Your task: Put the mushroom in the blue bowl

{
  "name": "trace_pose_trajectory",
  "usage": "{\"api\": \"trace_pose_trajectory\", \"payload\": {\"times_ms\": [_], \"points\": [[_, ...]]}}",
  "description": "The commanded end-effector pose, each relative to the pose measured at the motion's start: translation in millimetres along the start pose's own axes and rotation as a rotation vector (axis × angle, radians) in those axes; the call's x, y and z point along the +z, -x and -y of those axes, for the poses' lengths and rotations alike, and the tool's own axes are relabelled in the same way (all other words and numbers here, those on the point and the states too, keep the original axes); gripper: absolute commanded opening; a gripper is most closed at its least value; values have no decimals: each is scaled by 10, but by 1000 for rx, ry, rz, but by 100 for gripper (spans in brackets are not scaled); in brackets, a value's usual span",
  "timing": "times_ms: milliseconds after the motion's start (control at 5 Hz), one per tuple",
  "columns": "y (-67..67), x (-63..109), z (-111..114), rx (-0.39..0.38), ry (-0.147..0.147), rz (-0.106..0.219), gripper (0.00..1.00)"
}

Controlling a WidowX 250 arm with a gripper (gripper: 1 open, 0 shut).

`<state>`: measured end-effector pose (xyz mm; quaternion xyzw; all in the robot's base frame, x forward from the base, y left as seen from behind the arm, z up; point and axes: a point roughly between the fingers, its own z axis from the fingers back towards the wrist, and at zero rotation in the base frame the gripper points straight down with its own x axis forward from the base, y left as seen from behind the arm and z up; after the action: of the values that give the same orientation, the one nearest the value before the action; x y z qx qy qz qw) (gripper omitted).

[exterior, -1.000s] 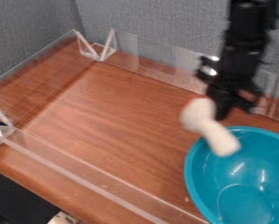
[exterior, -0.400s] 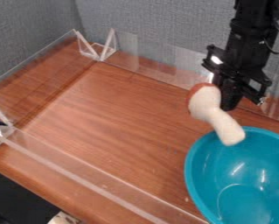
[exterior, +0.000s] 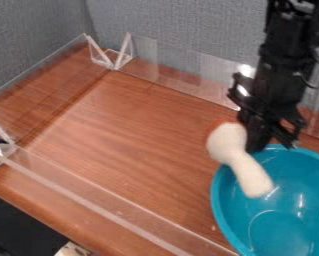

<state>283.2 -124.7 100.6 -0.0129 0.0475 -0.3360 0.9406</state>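
So the backdrop is basically two grey, speckled-looking walls (exterior: 189, 22) meeting in a corner toward the upper left, and in front of them there's a warm orange-brown wood counter (exterior: 122, 130) with a bit of soft shine on it. Clear see-through strips (exterior: 108, 210) run along the edges, with a white angular bracket (exterior: 111, 52) at the far corner and another white frame-like piece (exterior: 0, 145) at the left side. Bottom left is just really dark, can't make out much down there.
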Motion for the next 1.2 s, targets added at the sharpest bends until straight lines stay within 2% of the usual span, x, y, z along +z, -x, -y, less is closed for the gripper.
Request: {"api": "trace_pose_trajectory", "payload": {"times_ms": [0,1000], "points": [[45,130,102,-20,-28,84,0],[175,-57,160,4,-45,120,0]]}}
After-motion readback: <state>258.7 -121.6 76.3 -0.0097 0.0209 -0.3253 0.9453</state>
